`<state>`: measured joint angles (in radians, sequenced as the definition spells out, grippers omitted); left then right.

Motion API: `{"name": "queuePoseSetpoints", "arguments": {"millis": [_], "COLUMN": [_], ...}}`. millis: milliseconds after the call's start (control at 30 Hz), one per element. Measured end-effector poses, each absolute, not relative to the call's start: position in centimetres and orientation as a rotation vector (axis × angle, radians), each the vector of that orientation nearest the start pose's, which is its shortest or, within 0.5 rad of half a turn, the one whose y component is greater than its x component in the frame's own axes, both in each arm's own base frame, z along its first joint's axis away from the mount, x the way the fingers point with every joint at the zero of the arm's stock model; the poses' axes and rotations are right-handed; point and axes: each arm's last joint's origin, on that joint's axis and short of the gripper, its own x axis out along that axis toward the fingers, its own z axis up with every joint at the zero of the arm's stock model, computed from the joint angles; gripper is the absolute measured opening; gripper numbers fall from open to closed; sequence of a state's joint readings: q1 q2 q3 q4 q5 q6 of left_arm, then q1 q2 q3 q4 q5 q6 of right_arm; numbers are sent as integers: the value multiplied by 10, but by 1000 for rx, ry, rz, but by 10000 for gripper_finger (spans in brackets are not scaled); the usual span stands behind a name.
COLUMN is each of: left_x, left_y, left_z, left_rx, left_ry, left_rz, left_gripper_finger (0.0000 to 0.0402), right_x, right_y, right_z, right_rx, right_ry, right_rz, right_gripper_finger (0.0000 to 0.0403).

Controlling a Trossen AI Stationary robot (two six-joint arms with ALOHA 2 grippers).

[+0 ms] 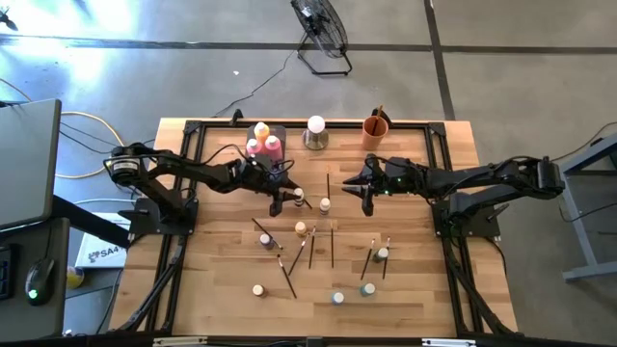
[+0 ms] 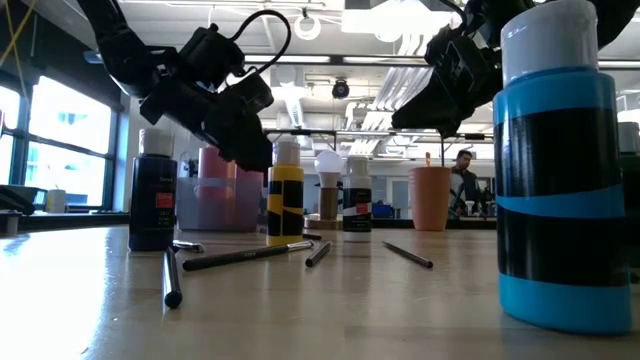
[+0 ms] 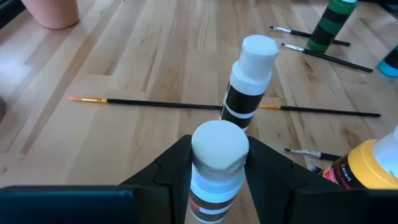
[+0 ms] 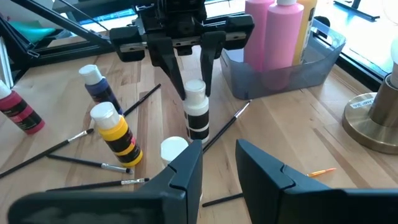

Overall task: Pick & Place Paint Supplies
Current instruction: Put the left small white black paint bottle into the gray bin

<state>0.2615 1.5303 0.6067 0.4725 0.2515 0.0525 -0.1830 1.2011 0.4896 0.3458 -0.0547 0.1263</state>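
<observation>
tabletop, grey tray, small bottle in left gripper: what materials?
Tabletop: wood planks, visible grain and seams, low sheen. Grey tray: looks like translucent plastic, the bottles show through its wall. Small bottle between the left gripper's fingers: likely plastic, matte white cap, banded printed label.

Pale butcher-block wooden table (image 1: pixel 222 289) under a black frame. Scattered across the middle: small white-capped paint bottles (image 1: pixel 258 289), standing upright, with thin dark paintbrushes (image 1: pixel 287 277) lying flat among them. Along the far edge: grey tray (image 1: pixel 279 132) with pink bottles (image 1: pixel 273 146) inside, white ball on a metal base (image 1: pixel 315 129), orange cup (image 1: pixel 375 129) beside it.
</observation>
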Motion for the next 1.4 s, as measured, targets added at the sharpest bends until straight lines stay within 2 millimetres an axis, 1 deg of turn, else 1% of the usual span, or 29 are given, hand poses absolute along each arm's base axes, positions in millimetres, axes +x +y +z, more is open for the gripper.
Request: {"name": "queuePoseSetpoints", "arguments": {"millis": [400,533,667,867,1033,1133,1267,1400], "left_x": [283,279,269,239,208,187,159,136], "left_y": [67,67,65,61,54,50,46,43], "left_z": [167,179,199,228,259,273,284,285], "left_rx": [-74,-62,-29,8,48,65,73,24], "left_ry": [434,395,359,391,323,291,286,318], "left_rz": [-29,-26,-1,128,179,232,358,464], "left_gripper_finger": [130,130,129,129,129,129,129,129], "right_x": [236,236,236,236,236,236,236,236], "right_y": [-42,-42,-42,-42,-42,-42,-42,-42], "right_z": [201,201,201,201,201,201,201,201], "right_rx": [168,168,168,168,168,168,168,168], "right_ry": [354,354,354,353,353,353,353,353], "right_rz": [-150,-150,-150,-149,-150,-150,-150,-150], "right_gripper_finger": [91,91,91,91,91,91,91,91]}}
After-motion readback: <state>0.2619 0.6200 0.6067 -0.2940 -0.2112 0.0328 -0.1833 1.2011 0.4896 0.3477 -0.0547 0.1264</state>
